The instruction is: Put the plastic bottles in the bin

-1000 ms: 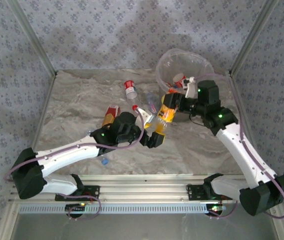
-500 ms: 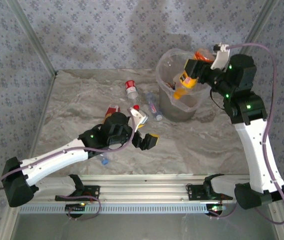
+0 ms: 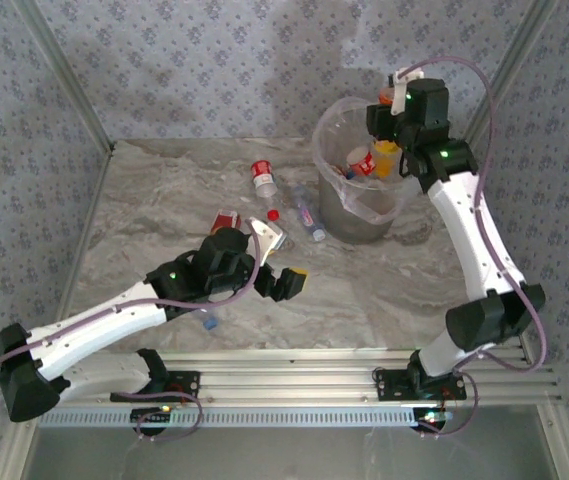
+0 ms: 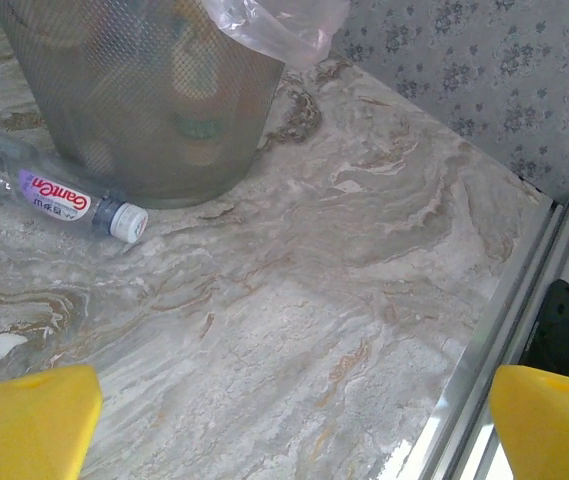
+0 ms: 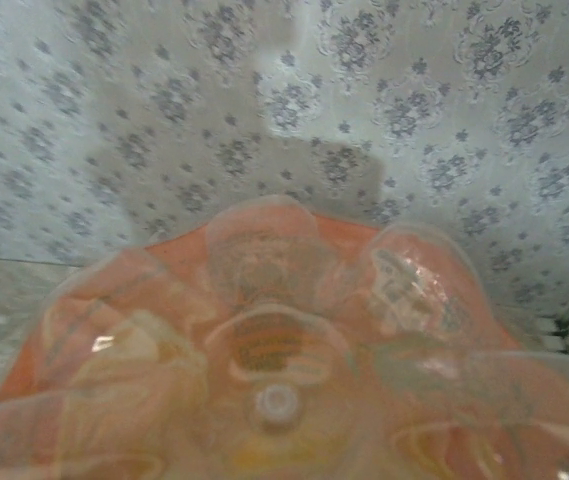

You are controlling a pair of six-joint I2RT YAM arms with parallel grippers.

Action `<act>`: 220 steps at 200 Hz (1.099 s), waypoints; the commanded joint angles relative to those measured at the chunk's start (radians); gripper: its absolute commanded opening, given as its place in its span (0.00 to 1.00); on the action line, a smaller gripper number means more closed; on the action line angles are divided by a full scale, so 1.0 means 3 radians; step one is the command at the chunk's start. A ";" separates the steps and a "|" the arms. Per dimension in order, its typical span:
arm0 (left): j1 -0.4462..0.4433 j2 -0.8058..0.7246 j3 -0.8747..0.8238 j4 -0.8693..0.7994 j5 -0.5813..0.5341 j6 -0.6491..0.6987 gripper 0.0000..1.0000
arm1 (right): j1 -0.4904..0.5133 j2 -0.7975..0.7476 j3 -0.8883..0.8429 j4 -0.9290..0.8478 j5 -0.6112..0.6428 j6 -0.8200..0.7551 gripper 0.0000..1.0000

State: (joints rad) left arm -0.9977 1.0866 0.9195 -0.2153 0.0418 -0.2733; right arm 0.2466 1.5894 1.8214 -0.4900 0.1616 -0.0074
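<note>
Orange bottle held over the bin, ready to drop.

The right gripper is clamped on it above the right part of the mouth. Centring it before letting go should keep it off the bag's folded rim. The right wrist view shows the bottle's lobed base close up. The left wrist view shows the left gripper spread wide and empty, and a clear bottle just beside the bin's foot.

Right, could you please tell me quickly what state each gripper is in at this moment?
Left gripper: open, holding nothing.
Right gripper: closed on a clear plastic bottle with orange label, above the round grey bag-lined bin.
</note>
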 commanded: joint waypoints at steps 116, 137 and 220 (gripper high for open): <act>0.0007 0.0134 -0.0044 0.0231 0.0070 -0.0183 1.00 | -0.0140 0.0768 -0.0230 0.1176 0.0364 -0.0893 0.59; 0.0010 0.0163 -0.0043 0.0237 0.0093 -0.0187 1.00 | -0.0166 0.0781 -0.0367 0.1235 0.0326 -0.0876 0.61; 0.0107 0.0232 0.0021 0.0216 0.0204 -0.0325 1.00 | -0.0122 0.0432 -0.0352 0.0922 0.0073 -0.0566 0.92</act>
State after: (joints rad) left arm -0.9882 1.1362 0.9077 -0.1719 0.0689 -0.3344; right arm 0.2016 1.7981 1.6752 -0.1730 0.2165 -0.2249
